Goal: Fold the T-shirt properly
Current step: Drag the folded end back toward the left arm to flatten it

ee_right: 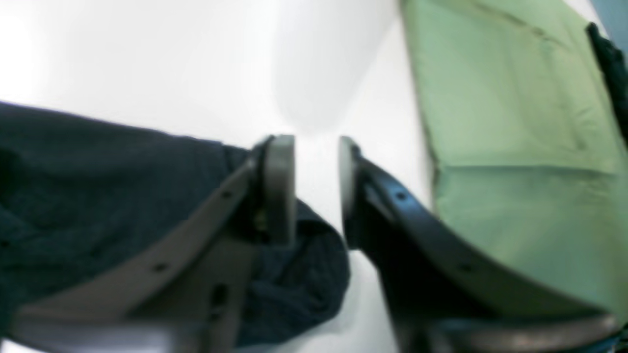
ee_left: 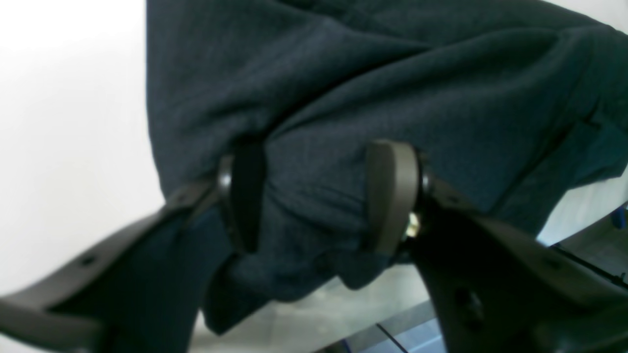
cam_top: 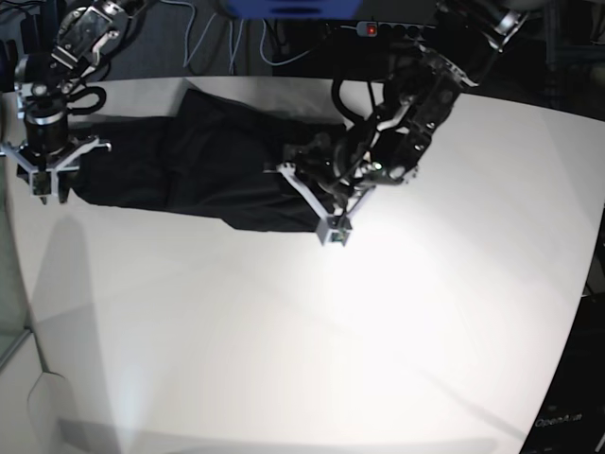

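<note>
The black T-shirt [cam_top: 189, 170] lies stretched sideways across the far half of the white table [cam_top: 331, 331], rumpled and partly folded over itself. My left gripper [cam_top: 333, 230] stands at the shirt's right end. In the left wrist view this gripper [ee_left: 319, 196] is partly open, with a bunched fold of the T-shirt [ee_left: 343, 73] lying between its pads. My right gripper [cam_top: 47, 184] hangs over the shirt's left end. Its fingers [ee_right: 316, 191] are apart with bare table between them, and the T-shirt's edge [ee_right: 98, 186] lies under the left finger [ee_right: 279, 186].
A pale green sheet or panel [ee_right: 515, 122] fills the right side of the right wrist view. Cables and a power strip [cam_top: 378, 28] run behind the table's far edge. The table's curved front edge runs along the bottom of the base view.
</note>
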